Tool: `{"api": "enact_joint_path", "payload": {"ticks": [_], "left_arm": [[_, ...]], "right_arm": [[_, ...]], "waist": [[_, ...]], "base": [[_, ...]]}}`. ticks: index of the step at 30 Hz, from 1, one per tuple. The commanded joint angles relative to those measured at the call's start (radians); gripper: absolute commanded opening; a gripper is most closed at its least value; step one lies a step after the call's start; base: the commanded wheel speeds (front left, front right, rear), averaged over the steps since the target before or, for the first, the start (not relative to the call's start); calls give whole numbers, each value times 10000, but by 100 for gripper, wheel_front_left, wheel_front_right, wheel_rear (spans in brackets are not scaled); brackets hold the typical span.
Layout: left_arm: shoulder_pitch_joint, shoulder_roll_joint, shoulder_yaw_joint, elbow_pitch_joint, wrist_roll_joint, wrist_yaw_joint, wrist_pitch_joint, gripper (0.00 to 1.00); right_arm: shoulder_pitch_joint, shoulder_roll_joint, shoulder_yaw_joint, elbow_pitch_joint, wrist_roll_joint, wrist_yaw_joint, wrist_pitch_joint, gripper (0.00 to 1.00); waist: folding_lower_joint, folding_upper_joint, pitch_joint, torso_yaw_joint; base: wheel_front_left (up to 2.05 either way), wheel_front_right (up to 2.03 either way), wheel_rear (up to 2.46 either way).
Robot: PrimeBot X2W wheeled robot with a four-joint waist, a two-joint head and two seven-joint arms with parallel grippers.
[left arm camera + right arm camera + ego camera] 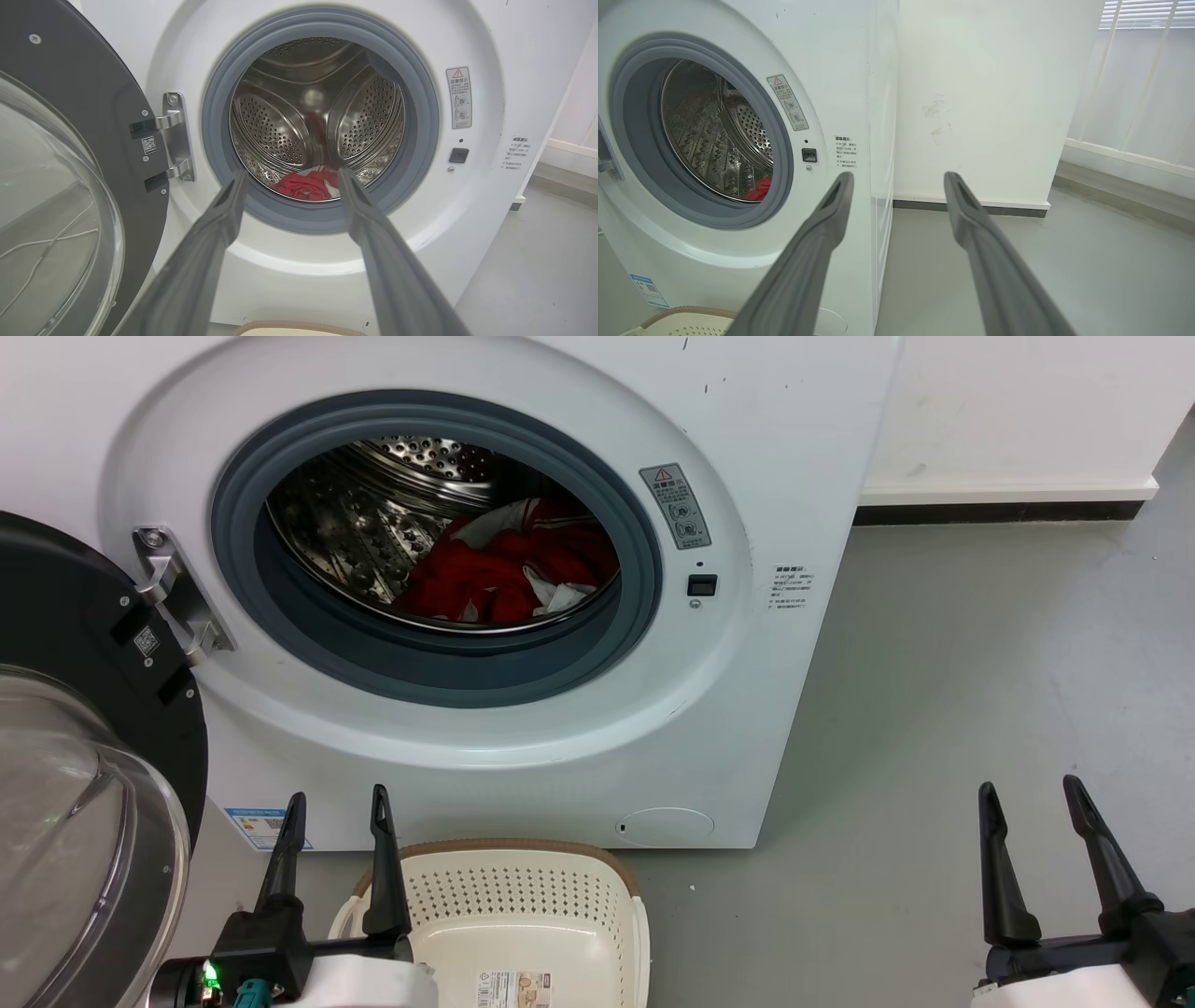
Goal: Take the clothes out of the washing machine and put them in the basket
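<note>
Clothes (495, 574) lying crosswise in washing machine (794, 429) — left end effector (338, 793), right end effector (1029, 784), both spread wide, empty

The big white washer (766, 476) has its round door (84, 644), black-framed with clear glass, swung wide open to the left, so the shiny steel drum (373, 523) with its many little holes shows. The clothes (495, 574), a soft red heap with white bits, lie at the bottom of the drum. The cream basket (523, 896) with a brown rim sits upright just in front of the washer, below the opening, a paper label on its base.
</note>
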State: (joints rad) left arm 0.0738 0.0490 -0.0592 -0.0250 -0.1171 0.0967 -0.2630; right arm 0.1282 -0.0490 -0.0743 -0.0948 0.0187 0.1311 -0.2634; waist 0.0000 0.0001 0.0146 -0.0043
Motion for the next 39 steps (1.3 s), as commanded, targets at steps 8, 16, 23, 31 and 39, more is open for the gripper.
{"api": "enact_joint_path", "payload": {"ticks": [8, 16, 23, 31, 39], "left_arm": [[52, 23, 43, 69, 34, -44, -28, 100], [-372, 23, 101, 404, -54, -258, -28, 100], [-2027, 35, 517, 1513, 322, -1001, -26, 100], [-4625, 500, 936, 3019, 705, -1486, -26, 100], [-8051, 1539, 935, 5185, 1016, -1844, -26, 100]], "right_arm": [[112, -23, 27, 33, 80, -7, -21, 100], [-39, -21, 103, 11, 103, -7, -21, 100], [-564, -21, 245, -166, 60, -7, -21, 100], [-1464, -15, 383, -391, 209, -7, -21, 100], [-2480, -7, 454, -672, 639, -7, -21, 100]], "waist": [[0, -1, 31, -12], [0, -1, 171, -80], [0, -1, 1007, -418], [0, -1, 2604, -1136], [0, -1, 4540, -1982]], "base": [[0, 0, 0], [0, 0, 0], [0, 0, 0], [0, 0, 0], [0, 0, 0]]}}
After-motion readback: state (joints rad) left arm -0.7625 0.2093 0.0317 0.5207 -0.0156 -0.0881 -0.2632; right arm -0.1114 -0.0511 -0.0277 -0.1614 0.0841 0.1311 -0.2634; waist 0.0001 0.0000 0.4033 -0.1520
